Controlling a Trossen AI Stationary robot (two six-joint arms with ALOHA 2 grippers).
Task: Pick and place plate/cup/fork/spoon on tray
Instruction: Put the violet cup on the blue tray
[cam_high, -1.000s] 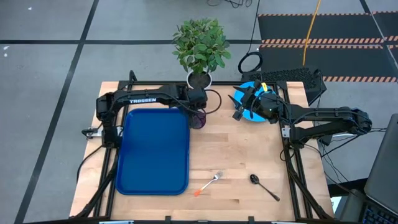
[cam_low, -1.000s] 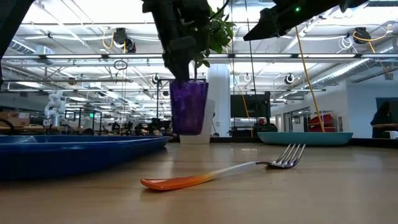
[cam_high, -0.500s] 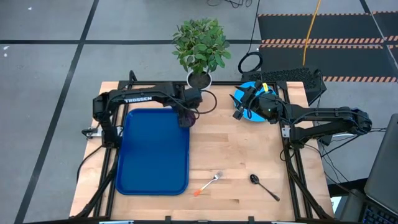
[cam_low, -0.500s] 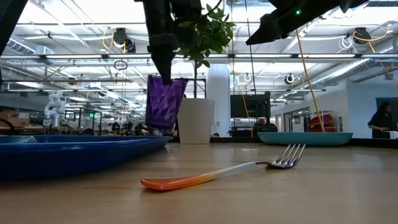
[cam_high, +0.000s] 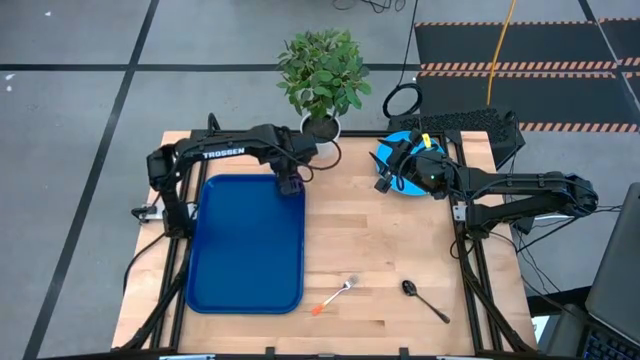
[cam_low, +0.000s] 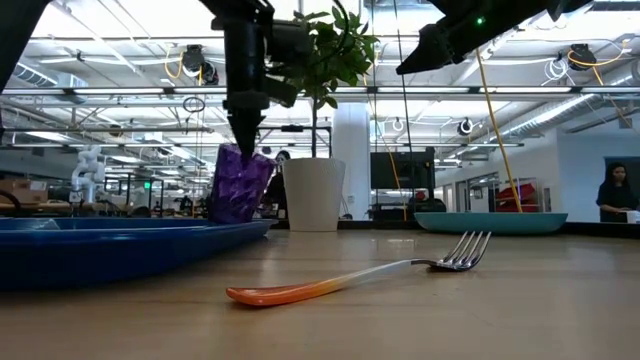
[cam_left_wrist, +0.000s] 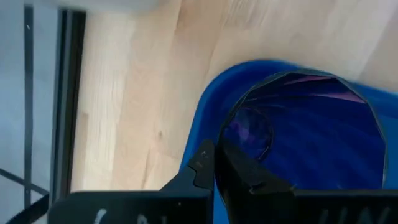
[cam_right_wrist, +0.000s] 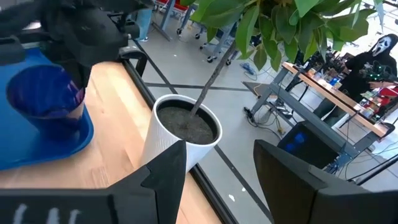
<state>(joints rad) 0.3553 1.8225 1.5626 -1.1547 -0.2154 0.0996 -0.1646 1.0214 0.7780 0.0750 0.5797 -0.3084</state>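
Observation:
My left gripper (cam_high: 290, 178) is shut on the dark purple cup (cam_low: 238, 185) over the far right corner of the dark blue tray (cam_high: 245, 245). The cup is tilted. My right gripper (cam_high: 383, 172) is open and empty above the light-blue plate (cam_high: 398, 145), which lies flat at the far right. The orange-handled fork (cam_high: 335, 297) and the dark spoon (cam_high: 425, 300) lie flat on the wood near the front edge. My left gripper holds the cup by its rim (cam_left_wrist: 219, 140), one finger inside (cam_left_wrist: 249, 174) and one outside (cam_left_wrist: 200, 171). The fingers come from above, pointing down. The cup hangs tilted, its base (cam_low: 228, 218) level with the tray's rim; whether it rests on the tray I cannot tell.
A white plant pot (cam_high: 320, 127) with a leafy plant stands at the far edge, close beside the cup and between the two arms; it also shows in the right wrist view (cam_right_wrist: 180, 130). Bare wood lies between the tray and the fork.
My left gripper has carried the cup toward the table's left edge, from beside the tray to over its far right corner, and has gone down. The cup has tipped from upright to tilted. My right gripper has kept still.

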